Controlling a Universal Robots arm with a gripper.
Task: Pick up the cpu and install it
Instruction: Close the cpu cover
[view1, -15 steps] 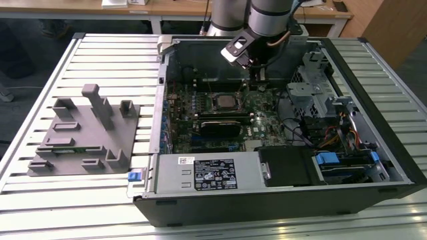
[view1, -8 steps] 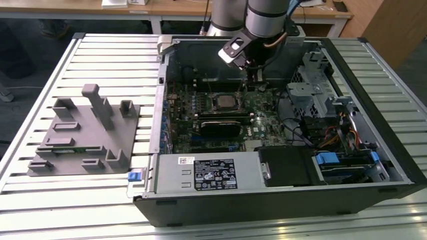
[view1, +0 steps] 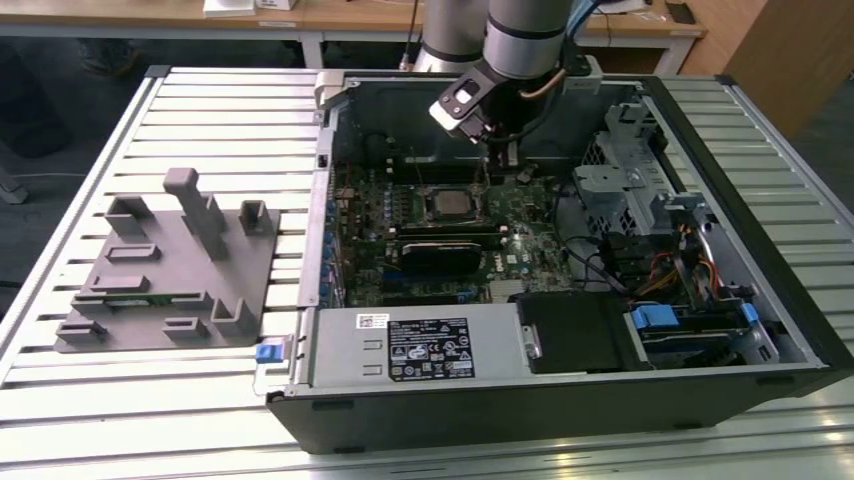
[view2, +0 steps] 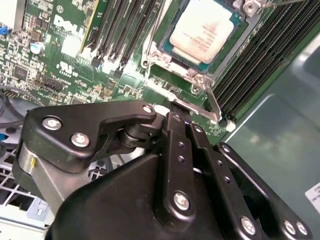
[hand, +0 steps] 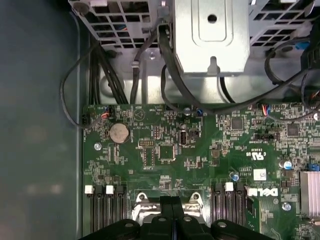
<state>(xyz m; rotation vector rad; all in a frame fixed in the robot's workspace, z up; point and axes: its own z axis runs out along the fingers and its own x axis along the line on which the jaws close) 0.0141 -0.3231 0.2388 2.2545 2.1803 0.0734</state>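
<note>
The cpu (view2: 207, 29) lies flat in its socket on the motherboard (hand: 200, 145), pale metal top upward and squared to the metal retaining frame (view2: 161, 56) around it. From that I judge it is already seated rather than waiting to be fetched. I cannot tell whether the frame is clamped down on it. A thin metal lever (view2: 214, 106) juts out past the socket's corner, just beside the tip of the gripper (view2: 175, 109). The fingers are pressed together with only a seam between them and carry nothing. Being close to the lever and not over the chip, they seem to be there for the retaining hardware, not the chip. Black memory slots (view2: 120, 30) run in a bank on each side of the socket, aligned with its edges; I cannot count them reliably. Farther out on the board sits one coin cell (hand: 119, 132), and dark cables (hand: 170, 85) loop from the board's edge up to a metal drive cage (hand: 212, 35). In the exterior view the single arm (view1: 523, 30) reaches down into one open computer case (view1: 561, 400), which lies on its side so the board faces up. On the slatted counter (view1: 214, 110), well apart toward the exterior view's left, stands one grey fixture (view1: 174, 270).
</note>
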